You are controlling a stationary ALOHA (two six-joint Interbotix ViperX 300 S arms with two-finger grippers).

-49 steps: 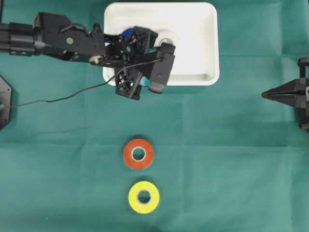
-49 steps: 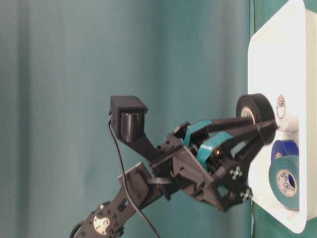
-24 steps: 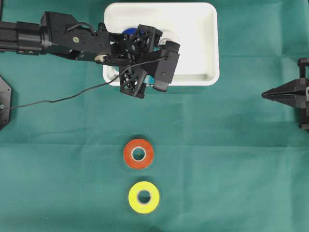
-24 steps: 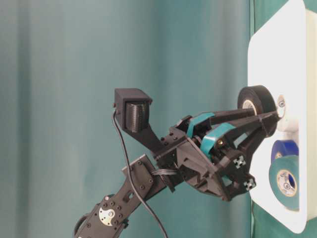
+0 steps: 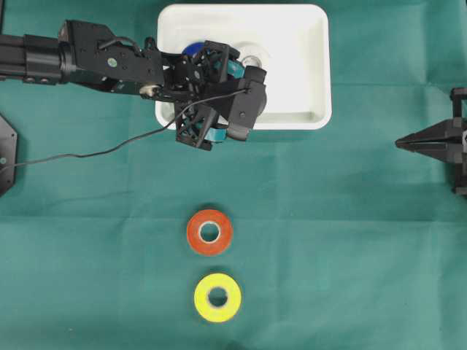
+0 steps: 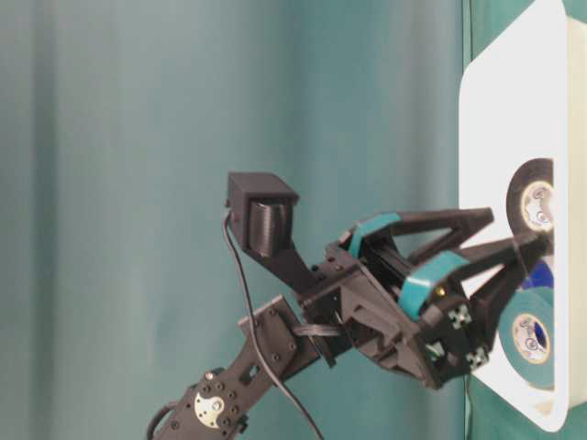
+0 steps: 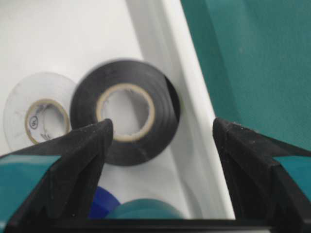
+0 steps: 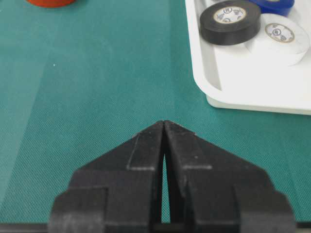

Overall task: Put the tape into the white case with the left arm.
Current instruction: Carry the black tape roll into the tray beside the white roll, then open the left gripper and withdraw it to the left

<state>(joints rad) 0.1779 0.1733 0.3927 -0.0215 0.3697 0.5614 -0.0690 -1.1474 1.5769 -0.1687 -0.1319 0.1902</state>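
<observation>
Tape (image 7: pixel 124 111): glossy black roll, tan core | white case (image 7: pixel 160 58) | left gripper (image 7: pixel 160 141) spread

No text can be read: small dark printed marks sit on the inner core labels of the black tape roll (image 8: pixel 228 20) and the white tape roll (image 8: pixel 281 38), but they are too small and blurred to make out.

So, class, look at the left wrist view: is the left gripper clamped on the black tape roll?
No, the left gripper stands open, and the black tape roll lies free inside the white case.
</observation>
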